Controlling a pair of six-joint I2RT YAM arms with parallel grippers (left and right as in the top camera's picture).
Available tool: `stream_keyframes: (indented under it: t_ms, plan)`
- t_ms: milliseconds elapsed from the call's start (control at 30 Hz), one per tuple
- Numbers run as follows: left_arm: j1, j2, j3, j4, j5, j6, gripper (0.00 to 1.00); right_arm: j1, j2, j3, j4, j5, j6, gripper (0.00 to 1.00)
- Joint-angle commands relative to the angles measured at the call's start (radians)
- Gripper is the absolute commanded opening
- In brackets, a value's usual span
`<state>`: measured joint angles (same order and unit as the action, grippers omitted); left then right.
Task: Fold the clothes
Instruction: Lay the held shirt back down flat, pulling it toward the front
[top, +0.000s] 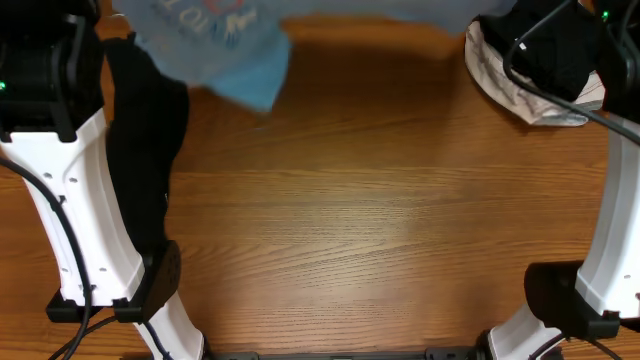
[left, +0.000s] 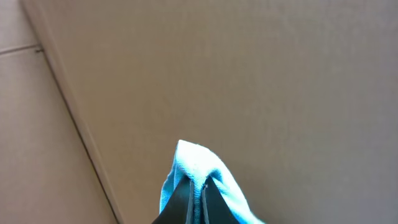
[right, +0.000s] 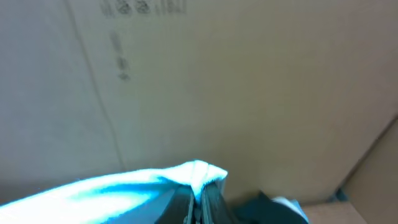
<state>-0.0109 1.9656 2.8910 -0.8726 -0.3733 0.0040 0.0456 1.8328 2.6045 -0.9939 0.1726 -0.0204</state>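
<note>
At the far edge of the desk (top: 380, 200), along the top of the overhead view, the light blue T-shirt (top: 225, 50) is seen spread from left to right. Part of its white lettering and a red-orange mark can be read there. One corner of the shirt hangs lower at the left side, and a soft shadow is cast on the wood below the cloth.

The hands themselves are cut off by the upper border of this view. Only the left arm (top: 70, 190) and the right arm (top: 612, 230) are shown, one at each side of the desk.

In the left wrist view, the left hand (left: 198, 190) is clenched on a fold of the T-shirt (left: 208, 165). The cloth is pinched between the two dark fingers, rises just above the fingertips, and falls down on both sides of them. In the right wrist view, the right hand (right: 198, 196) is likewise clenched on an edge of the T-shirt (right: 118, 186). A small peak of cloth stands above the fingertips, and the rest is drawn away to the left of the picture. Behind both hands a beige panel (left: 249, 74) is seen, with faint printing on it in the right wrist view.

A heap of other garments (top: 525, 90), pale and black, lies at the far right corner of the desk. A black shape (top: 150, 140) is seen beside the left arm; whether it is cloth cannot be told.
</note>
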Motion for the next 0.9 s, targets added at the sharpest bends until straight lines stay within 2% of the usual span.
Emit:
stream_keyframes:
  t_ms: [0, 200, 367, 567, 700, 800, 867]
  plan:
    - [0.045, 0.018, 0.017, -0.04, 0.125, 0.016, 0.04, -0.038, 0.064, 0.014, -0.045, -0.076, -0.006, 0.04]
    - [0.05, 0.112, 0.017, -0.319, 0.16, 0.008, 0.04, -0.07, 0.175, 0.014, -0.167, -0.169, -0.006, 0.04]
    - [0.05, 0.194, 0.017, -0.541, 0.169, -0.111, 0.04, -0.069, 0.221, 0.014, -0.278, -0.194, -0.006, 0.04]
    - [0.05, 0.195, 0.018, -0.693, 0.317, -0.124, 0.04, -0.077, 0.215, 0.014, -0.473, -0.199, 0.047, 0.04]
    - [0.05, 0.167, 0.016, -0.817, 0.325, -0.124, 0.04, -0.085, 0.213, 0.014, -0.585, -0.233, 0.085, 0.04]
    - [0.044, 0.14, -0.016, -0.817, 0.393, -0.116, 0.04, -0.085, 0.209, 0.014, -0.7, -0.231, 0.129, 0.04]
    - [0.042, 0.12, -0.048, -0.817, 0.436, -0.116, 0.04, -0.085, 0.185, -0.023, -0.7, -0.246, 0.13, 0.04]
